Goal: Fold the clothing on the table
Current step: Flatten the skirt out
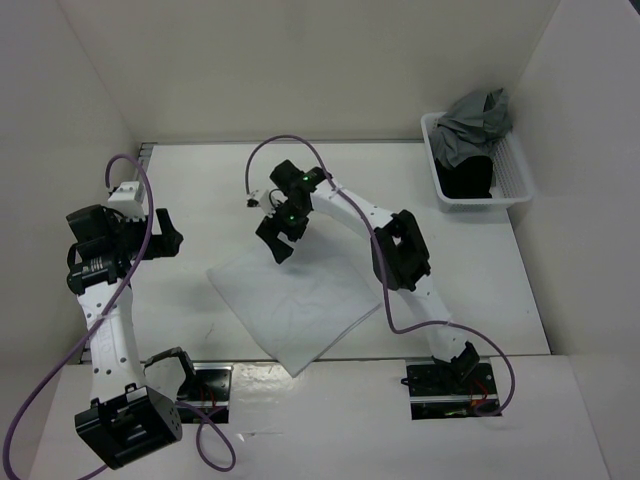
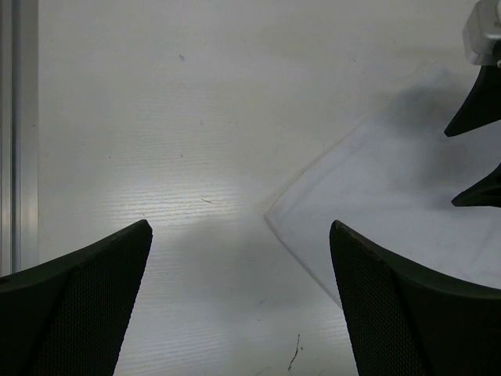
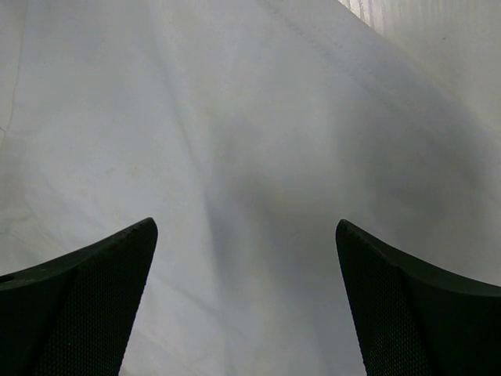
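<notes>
Nearest, toward 6 o'clock on the surface [image 1: 180, 180]: the clothing [image 1: 300, 300], white and faintly wrinkled, spread flat as a tilted square with one corner pointing at the near edge.

At 9 o'clock, well apart from the cloth: the left hand [image 1: 172, 232], carried on an arm rising from the near left corner and bent at the elbow, aimed toward 3 o'clock. Fingers spread wide, holding nothing, touching nothing. From its wrist, mostly bare surface between the pads, a metal rail [image 2: 19, 133] at the left margin and a corner of the cloth reaching in between them from the right.

Just past centre, toward 12 o'clock: the right hand [image 1: 275, 243], on an arm stretched long from the near right base, tilted down over the far corner of the cloth. Fingers wide apart, nothing gripped. From its wrist, white fabric filling the gap; contact with it impossible to tell.

Farthest, at 2 o'clock: a white mesh basket [image 1: 515, 170] with a grey garment [image 1: 475, 120] heaped over a black garment [image 1: 468, 180].
</notes>
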Available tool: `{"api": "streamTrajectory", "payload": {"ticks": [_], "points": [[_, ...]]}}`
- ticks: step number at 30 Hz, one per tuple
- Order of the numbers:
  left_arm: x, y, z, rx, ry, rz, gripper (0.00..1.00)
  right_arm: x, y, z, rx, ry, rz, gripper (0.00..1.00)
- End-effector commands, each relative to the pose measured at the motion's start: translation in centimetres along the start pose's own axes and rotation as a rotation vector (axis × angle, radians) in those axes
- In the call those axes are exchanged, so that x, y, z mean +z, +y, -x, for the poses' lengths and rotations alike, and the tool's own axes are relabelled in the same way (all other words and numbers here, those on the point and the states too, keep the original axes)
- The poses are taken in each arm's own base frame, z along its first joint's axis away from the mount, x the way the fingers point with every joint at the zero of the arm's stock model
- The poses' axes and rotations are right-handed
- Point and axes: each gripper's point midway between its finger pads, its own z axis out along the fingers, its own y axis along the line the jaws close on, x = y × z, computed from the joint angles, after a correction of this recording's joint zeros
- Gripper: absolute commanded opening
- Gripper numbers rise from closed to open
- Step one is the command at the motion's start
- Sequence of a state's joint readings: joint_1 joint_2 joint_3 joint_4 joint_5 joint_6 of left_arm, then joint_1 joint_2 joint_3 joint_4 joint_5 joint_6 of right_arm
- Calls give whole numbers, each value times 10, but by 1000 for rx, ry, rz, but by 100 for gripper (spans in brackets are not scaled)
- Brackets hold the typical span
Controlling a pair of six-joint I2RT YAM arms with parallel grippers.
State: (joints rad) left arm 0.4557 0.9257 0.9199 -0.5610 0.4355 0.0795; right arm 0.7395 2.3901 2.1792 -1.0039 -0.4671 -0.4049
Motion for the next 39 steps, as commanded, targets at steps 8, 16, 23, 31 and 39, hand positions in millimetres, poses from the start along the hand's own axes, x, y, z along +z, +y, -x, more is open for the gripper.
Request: {"api": "streamTrajectory", "payload": {"ticks": [8, 16, 23, 31, 39], "points": [[0, 1, 4, 29, -26, -7, 100, 18, -10, -5, 21, 15, 49, 99], [1, 4, 3, 20, -19, 0, 100, 10, -55, -19, 107, 5, 4, 99], [3, 5, 2, 16, -11, -2, 100, -4, -107, -31, 220, -14, -94, 99], [7, 6, -2, 8, 5, -4, 100, -16, -148, -45, 292, -9, -229, 99], [9, 7, -3, 3, 13, -6, 100, -26, -185, -47, 358, -26, -355, 99]]}}
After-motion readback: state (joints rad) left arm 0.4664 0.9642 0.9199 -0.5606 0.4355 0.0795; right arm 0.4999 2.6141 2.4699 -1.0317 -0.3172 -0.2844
